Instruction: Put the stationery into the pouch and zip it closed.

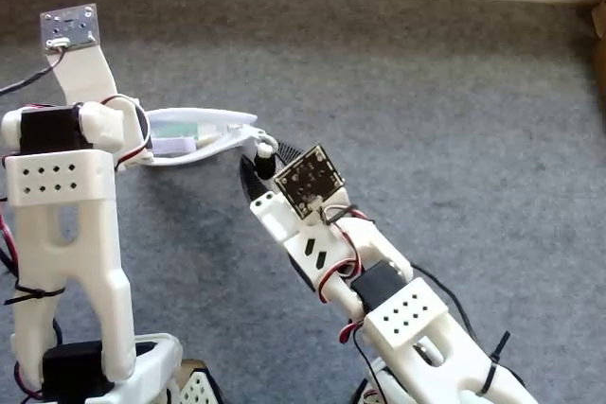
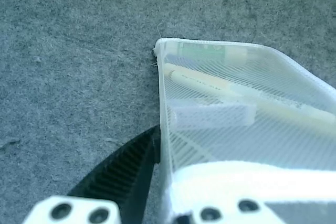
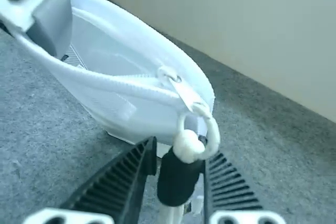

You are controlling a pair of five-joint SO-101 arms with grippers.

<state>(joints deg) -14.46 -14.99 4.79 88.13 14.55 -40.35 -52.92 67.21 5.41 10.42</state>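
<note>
Right jaws open around zip pull (image 3: 181, 177), left jaws pinching pouch (image 2: 273, 148) (stationery (image 2: 210, 83) hazy)

White pouch (image 1: 201, 131) on grey felt table (image 1: 454, 73)

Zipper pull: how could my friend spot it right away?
Look over the grey carpet to the see-through white pouch held between the two arms. At its end, a white cord loop leads to the zipper pull, between the right hand's open fingers. It alone is a small black piece topped by a white knot.
</note>
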